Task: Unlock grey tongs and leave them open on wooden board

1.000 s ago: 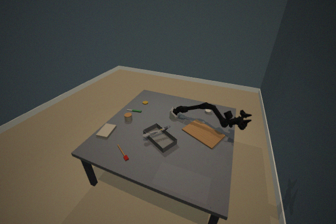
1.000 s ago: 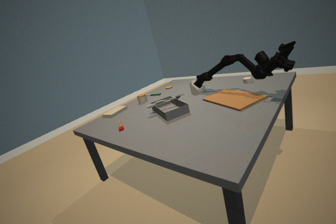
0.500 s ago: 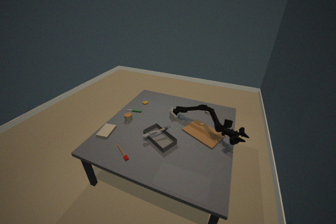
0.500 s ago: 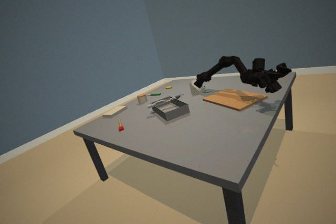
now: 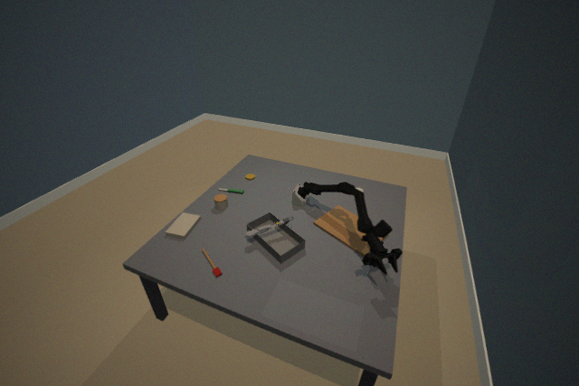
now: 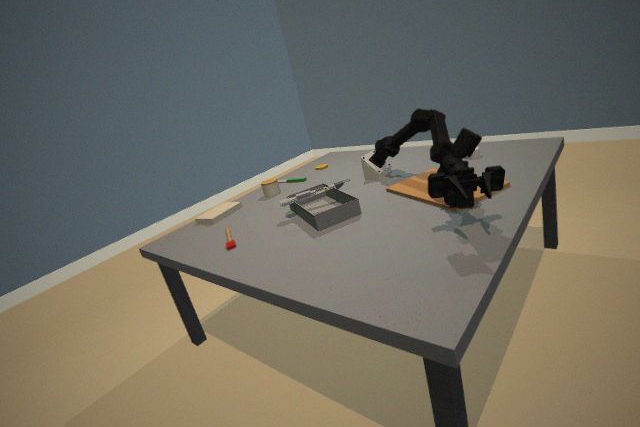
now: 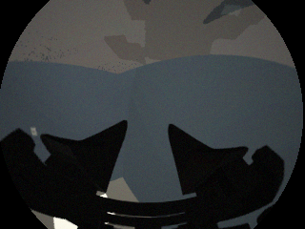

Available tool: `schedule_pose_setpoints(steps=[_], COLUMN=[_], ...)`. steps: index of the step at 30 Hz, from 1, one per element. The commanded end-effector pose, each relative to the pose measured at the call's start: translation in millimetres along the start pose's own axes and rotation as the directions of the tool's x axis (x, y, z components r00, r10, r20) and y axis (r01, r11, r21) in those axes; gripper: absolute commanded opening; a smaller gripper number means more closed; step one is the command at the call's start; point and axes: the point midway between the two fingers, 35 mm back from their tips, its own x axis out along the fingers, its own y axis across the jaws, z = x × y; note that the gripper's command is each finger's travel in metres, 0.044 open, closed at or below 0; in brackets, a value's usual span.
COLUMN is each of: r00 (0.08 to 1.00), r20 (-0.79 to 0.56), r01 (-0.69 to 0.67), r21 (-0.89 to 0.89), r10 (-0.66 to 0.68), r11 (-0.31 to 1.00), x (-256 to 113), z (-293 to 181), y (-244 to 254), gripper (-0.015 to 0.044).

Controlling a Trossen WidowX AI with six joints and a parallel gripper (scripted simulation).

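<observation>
"Where are the tongs?"
"Across the roasting tin (image 5: 292, 251) (image 6: 338, 216); the tongs (image 5: 270, 227) (image 6: 315, 192) lie over its rim."
"And my claw (image 5: 392, 271) (image 6: 473, 193) (image 7: 148, 125)?"
"Right of the tin, beyond the wooden board (image 5: 337, 223) (image 6: 413, 191); I see its fingers apart, gripping nothing."

Grey table (image 5: 322, 278) (image 6: 330, 257) — roasting tin (image 5: 293, 252) (image 6: 338, 217), wooden board (image 5: 333, 222) (image 6: 408, 189), apparently a red-headed brush (image 5: 216, 271) (image 6: 230, 245).

Tongs (image 5: 266, 228) (image 6: 295, 198) lying across tin (image 5: 292, 251) (image 6: 338, 214), ends past opposite rims. Board (image 5: 337, 218) (image 6: 413, 189) flat on table (image 5: 233, 241) (image 6: 310, 267) (image 7: 71, 29), right of tin in view. Arm (image 5: 362, 209) (image 6: 439, 133) reaching over board; tool (image 5: 392, 271) (image 6: 476, 197) (image 7: 148, 125) open, just past board, near table edge. Left of tin: jar (image 5: 221, 202) (image 6: 270, 188), pale block (image 5: 183, 224) (image 6: 218, 212), red-ended stick (image 5: 216, 271) (image 6: 230, 245). Farther back: green-handled item (image 5: 236, 191) (image 6: 296, 180), yellow disc (image 5: 250, 176) (image 6: 321, 167).
</observation>
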Motion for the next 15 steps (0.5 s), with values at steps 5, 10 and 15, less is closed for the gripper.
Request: schedule_pose_setpoints(steps=[5, 10, 15], r00=[0.945, 0.86, 0.742], r20=[0.227, 0.352, 0.467], r01=[-0.221, -0.346, -0.461], r21=[-0.084, -0.128, -0.166], r10=[0.235, 0.369, 0.482], r11=[0.972, 0.929, 0.871], x=[-6, -25, -56], z=[38, 56, 72], y=[112, 178, 240], gripper=[0.026, 0.026, 0.026])
